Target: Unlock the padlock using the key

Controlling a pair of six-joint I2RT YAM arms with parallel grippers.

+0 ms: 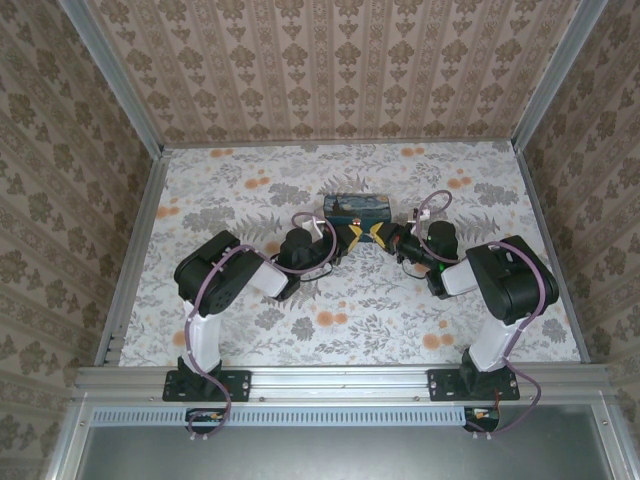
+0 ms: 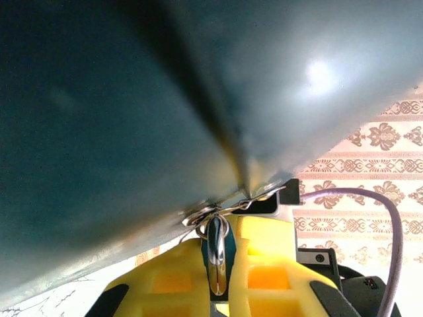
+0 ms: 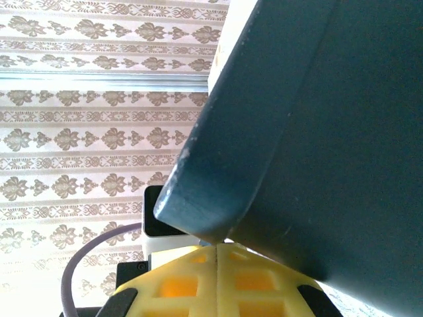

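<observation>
Seen from above, two robot arms are meeting at the middle of a floral-patterned table [image 1: 240,190]. Their yellow-fingered grippers are pointing at the near face of a blue tin [image 1: 357,207].

The left gripper [image 1: 350,236] is pinching a small silvery metal piece with its jaws nearly closed. This piece looks to be the padlock [image 2: 217,261]. It is hanging at the tin's seam, where a thin wire ring [image 2: 201,215] is lying against the tin's edge.

The right gripper [image 1: 380,234] is sitting just beside the left one, close to the tin's corner. Its fingers are nearly closed, and whether anything thin is caught between them cannot be told.

The padlock is probably going to handle as a rigid, light, smooth thing, likely to slip or swivel on its loop under a sideways push. Gripping its flat sides, as the left fingers are doing, seems the best hold, since it is leaving the keyhole end free. The tin itself is likely light and may slide if tugged.
</observation>
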